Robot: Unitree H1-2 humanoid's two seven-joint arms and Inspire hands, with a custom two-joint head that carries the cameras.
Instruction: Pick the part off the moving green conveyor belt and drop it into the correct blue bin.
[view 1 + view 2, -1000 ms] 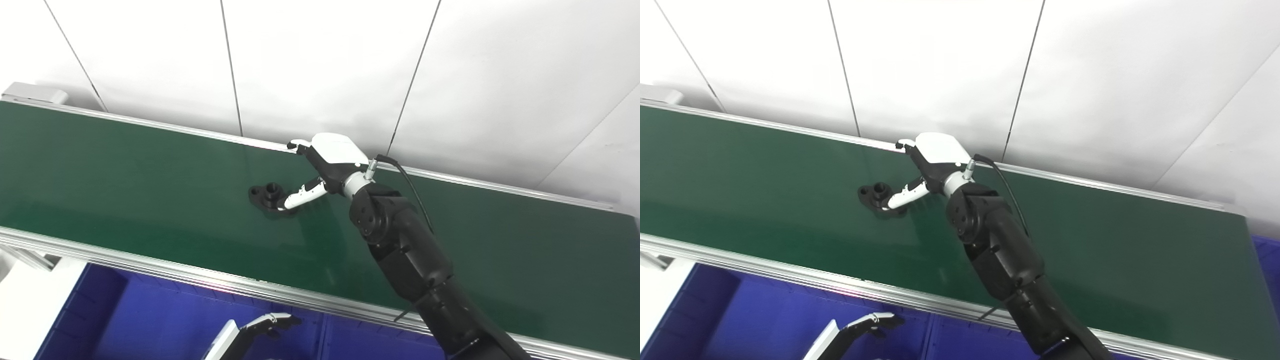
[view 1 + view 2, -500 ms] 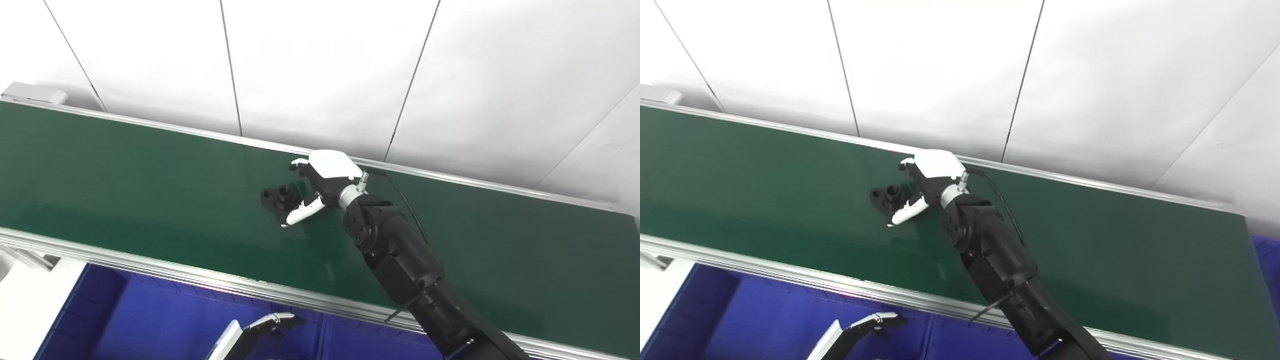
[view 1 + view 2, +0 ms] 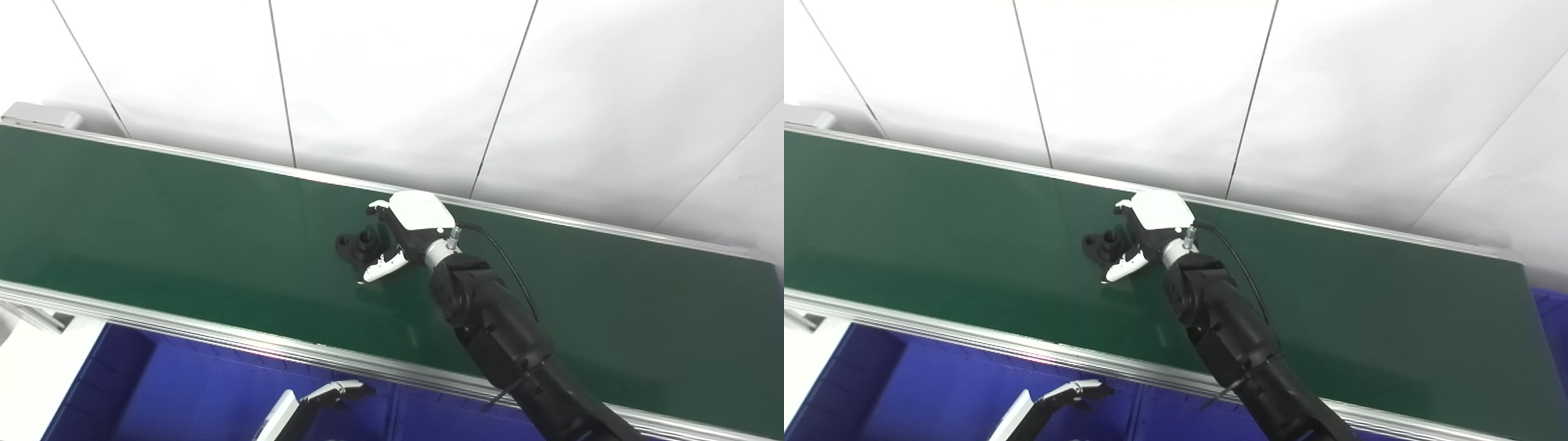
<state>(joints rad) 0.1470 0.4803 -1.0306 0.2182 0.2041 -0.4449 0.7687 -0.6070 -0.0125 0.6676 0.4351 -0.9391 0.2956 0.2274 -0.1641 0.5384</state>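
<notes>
A black flanged part [image 3: 357, 244] with a raised round boss lies flat on the green conveyor belt [image 3: 153, 214]. My right hand [image 3: 404, 236] hangs just right of it, low over the belt and open. Its fingers [image 3: 378, 209] reach past the part's far side and its white thumb [image 3: 381, 269] points down at the near side, so the part's right end sits between them. I cannot tell whether they touch it. My left hand [image 3: 321, 398] waits low over the blue bin [image 3: 184, 392], fingers loosely apart and holding nothing.
The belt runs between aluminium rails, with a white panelled wall behind. A divider [image 3: 395, 416] splits the blue bin below the near rail. A white box [image 3: 30, 367] stands at the lower left. Another blue bin edge [image 3: 1549, 306] shows at the far right.
The part has ridden the belt to the right. My right hand has followed it rightward and dropped lower, its thumb now nearer the part. The left hand has barely moved.
</notes>
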